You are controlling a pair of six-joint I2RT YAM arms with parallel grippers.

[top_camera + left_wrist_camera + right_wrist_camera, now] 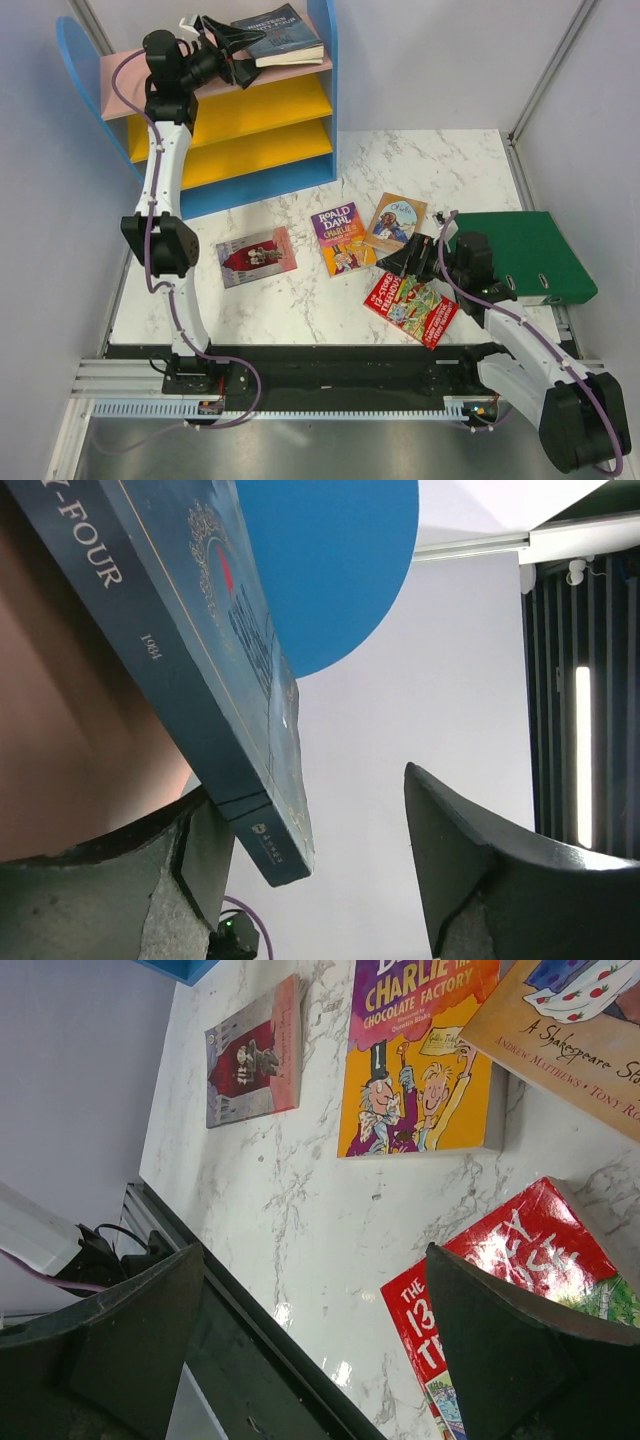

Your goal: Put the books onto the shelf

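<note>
While the Roald Dahl book (342, 238) marked "CHARLIE" and "CHOCOLATE FACTORY" lies flat on the marble table (480, 170), the dark blue book (285, 35), its spine reading "-FOUR" and "1984", lies on the pink top board (130, 80) of the shelf (328, 90), far right. The left gripper (243, 52) has its jaws apart around the book's corner, with one finger against the spine and the other clear. The right gripper (312, 1250) hangs wide open beside the red book (412, 308).
</note>
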